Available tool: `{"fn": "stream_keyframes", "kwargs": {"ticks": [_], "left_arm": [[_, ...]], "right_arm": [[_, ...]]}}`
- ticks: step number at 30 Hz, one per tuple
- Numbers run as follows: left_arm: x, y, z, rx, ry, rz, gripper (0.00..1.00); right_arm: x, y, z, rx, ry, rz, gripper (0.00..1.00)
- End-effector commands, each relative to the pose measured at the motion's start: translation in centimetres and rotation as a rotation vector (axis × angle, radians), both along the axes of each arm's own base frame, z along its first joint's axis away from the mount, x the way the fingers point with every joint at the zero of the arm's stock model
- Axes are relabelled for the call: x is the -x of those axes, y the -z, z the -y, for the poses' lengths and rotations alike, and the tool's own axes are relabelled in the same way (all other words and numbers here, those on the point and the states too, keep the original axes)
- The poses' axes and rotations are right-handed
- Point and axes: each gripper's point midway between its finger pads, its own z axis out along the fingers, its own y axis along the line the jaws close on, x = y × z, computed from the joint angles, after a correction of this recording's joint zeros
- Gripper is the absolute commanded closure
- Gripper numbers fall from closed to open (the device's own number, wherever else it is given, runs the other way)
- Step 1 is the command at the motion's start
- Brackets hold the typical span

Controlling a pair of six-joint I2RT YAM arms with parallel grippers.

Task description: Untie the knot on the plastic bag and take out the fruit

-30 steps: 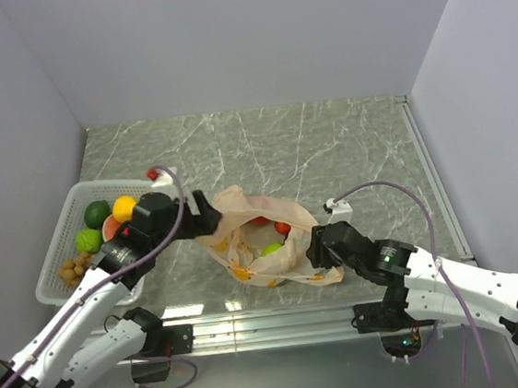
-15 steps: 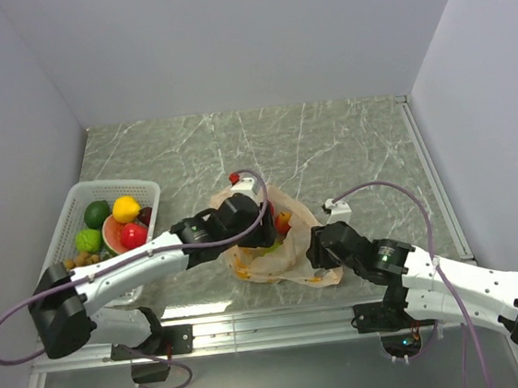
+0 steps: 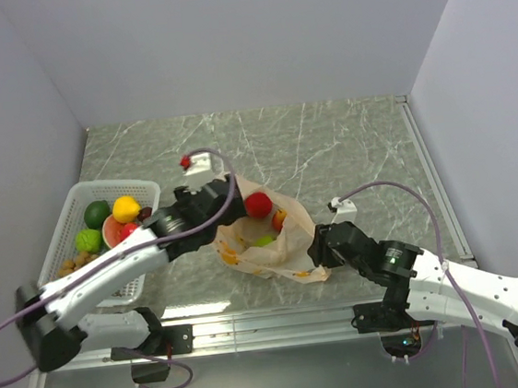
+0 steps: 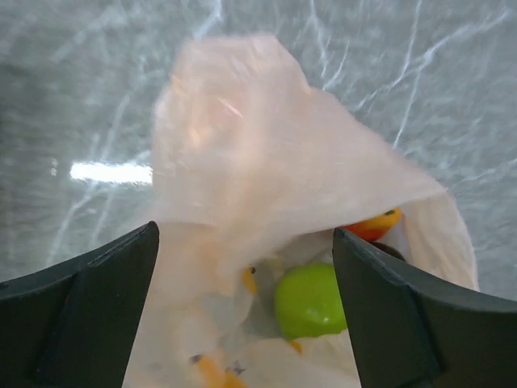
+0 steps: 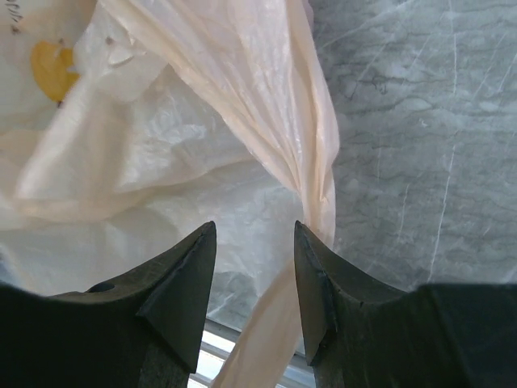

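The pale-peach plastic bag (image 3: pixel 269 248) lies open on the marble table, and no knot shows. A red apple (image 3: pixel 258 203) sits at its mouth, with an orange fruit (image 3: pixel 280 218) and a green apple (image 3: pixel 264 241) inside. My left gripper (image 3: pixel 235 213) hovers at the bag's left rim with its jaws wide apart and empty. In the left wrist view the gripper (image 4: pixel 244 230) frames the green apple (image 4: pixel 311 299) and the orange fruit (image 4: pixel 376 225). My right gripper (image 3: pixel 317 248) is at the bag's right corner. In the right wrist view (image 5: pixel 254 226) its jaws stand apart, with a loose strip of bag (image 5: pixel 266 323) between them.
A white lattice basket (image 3: pixel 64 233) stands at the left and holds a dark green fruit (image 3: pixel 97 213), a yellow one (image 3: pixel 125 208), a lime-green one (image 3: pixel 88 240), a red one (image 3: pixel 133 230) and tan berries (image 3: pixel 72 265). Grey walls close in on three sides.
My left gripper swung from beside the basket into the bag, then drew back to the bag's left rim. The bag changed shape slightly. The right arm barely moved.
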Motion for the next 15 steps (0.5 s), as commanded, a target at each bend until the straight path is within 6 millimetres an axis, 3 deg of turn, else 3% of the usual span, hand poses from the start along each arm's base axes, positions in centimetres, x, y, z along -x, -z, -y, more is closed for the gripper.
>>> {"fn": "stream_keyframes", "kwargs": {"ticks": [1, 4, 6, 10, 14, 15], "left_arm": [[1.4, -6.3, -3.7, 0.061, -0.054, 0.131, 0.05], [2.8, -8.8, -3.4, 0.202, 0.028, 0.189, 0.06], [3.5, -10.9, -1.6, 0.326, 0.138, 0.244, 0.07], [5.1, -13.4, 0.2, 0.445, 0.284, 0.300, 0.15], [6.2, -11.6, 4.9, 0.422, 0.408, 0.195, 0.20], [5.8, -9.7, 6.4, 0.376, 0.412, 0.159, 0.23]], "right_arm": [[-0.6, -1.2, 0.1, -0.019, 0.030, 0.039, 0.50], [-0.6, -1.0, 0.0, -0.018, 0.031, 0.033, 0.50], [-0.7, -1.0, -0.1, -0.018, 0.030, 0.032, 0.50], [-0.6, -0.8, -0.2, -0.012, 0.025, 0.024, 0.50], [-0.6, -0.8, -0.2, -0.015, 0.027, 0.025, 0.50], [-0.5, -0.8, -0.3, -0.017, 0.024, 0.024, 0.50]]}}
